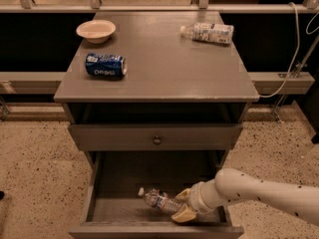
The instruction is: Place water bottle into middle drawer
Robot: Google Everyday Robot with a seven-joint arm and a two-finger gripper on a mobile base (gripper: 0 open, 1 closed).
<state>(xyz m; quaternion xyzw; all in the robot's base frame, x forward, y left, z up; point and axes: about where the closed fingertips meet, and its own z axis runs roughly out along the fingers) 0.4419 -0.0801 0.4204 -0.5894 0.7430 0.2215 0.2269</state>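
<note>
The water bottle, clear with a white cap and a narrow label band, lies tilted inside the open middle drawer at the cabinet's bottom, cap to the left. My gripper reaches into the drawer from the right on the white arm. Its tan fingers sit around the bottle's base end, partly open and still opening. The bottle rests low, near the drawer floor.
On the grey cabinet top are a blue soda can on its side, a beige bowl and a bottle with a wide white label. A shallower shut drawer with a round knob is above the open one. Speckled floor surrounds.
</note>
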